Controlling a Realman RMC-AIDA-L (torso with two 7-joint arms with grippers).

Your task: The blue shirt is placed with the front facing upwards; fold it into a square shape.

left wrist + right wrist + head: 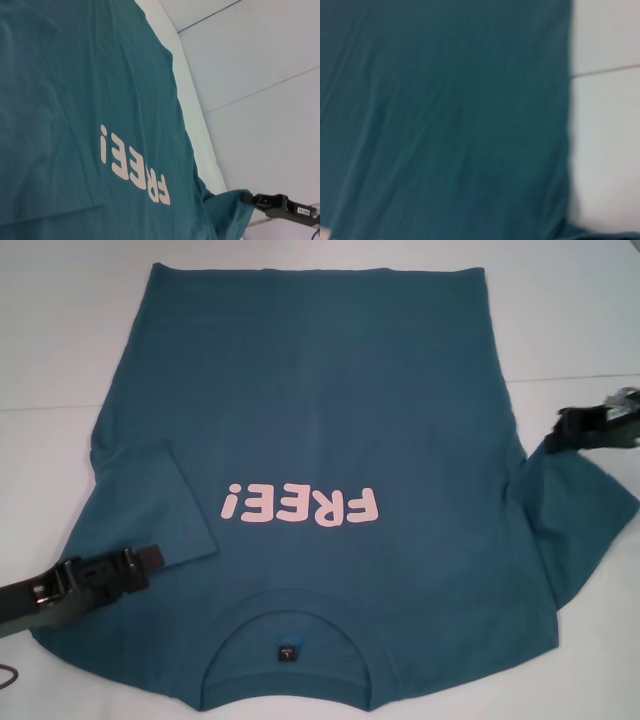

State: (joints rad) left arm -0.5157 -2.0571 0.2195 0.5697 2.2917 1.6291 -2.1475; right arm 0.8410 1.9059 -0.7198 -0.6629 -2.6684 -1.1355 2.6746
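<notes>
The blue shirt (330, 440) lies flat on the white table (60, 330), front up, collar at the near edge and hem at the far edge, with the pink "FREE!" print (300, 507) reading upside down from the robot's side. Its left sleeve is already folded inward over the body. The left gripper (150, 560) hovers above the near left of the shirt, at the edge of that folded sleeve; whether it is released or clenched I cannot tell. The right gripper (565, 430) sits at the shirt's right sleeve, pinching the sleeve edge, which rises in a peak toward it. The risk, as I judge it, is a thin one-layer pinch: the sleeve could slip free mid-fold, or dragging it could pull the body askew and wrinkle the flat front, spoiling a square result
</notes>
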